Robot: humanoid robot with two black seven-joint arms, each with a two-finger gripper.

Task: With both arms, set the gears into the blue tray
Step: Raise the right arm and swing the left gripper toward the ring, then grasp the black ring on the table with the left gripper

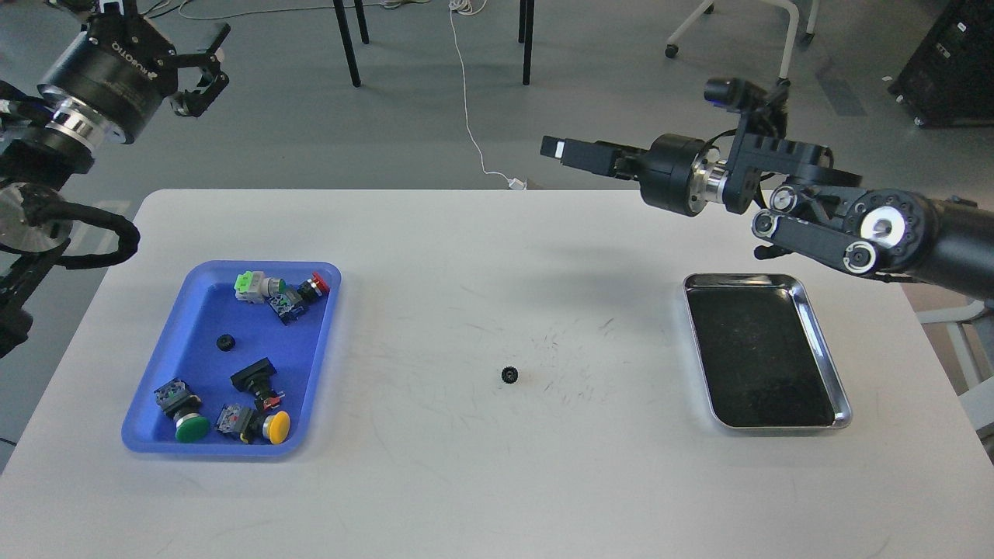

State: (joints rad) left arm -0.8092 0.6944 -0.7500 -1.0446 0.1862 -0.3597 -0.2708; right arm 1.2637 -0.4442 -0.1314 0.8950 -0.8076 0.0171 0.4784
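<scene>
One small black gear [509,375] lies alone on the white table, near its middle. A second gear [225,341] rests inside the blue tray [203,304] at the left. My right gripper [553,147] is raised high over the table's far edge, well above and behind the loose gear. It is seen side-on, so its fingers merge into one dark bar, and nothing shows in it. My left gripper [155,23] is up at the top left, beyond the table and behind the blue tray, with its fingers [208,71] spread wide and empty.
Several coloured push-button switches [264,425] lie in the blue tray around the gear. A shiny steel tray [842,404] with a dark bottom sits at the right. Chair and table legs stand on the floor beyond the table, with a white cable.
</scene>
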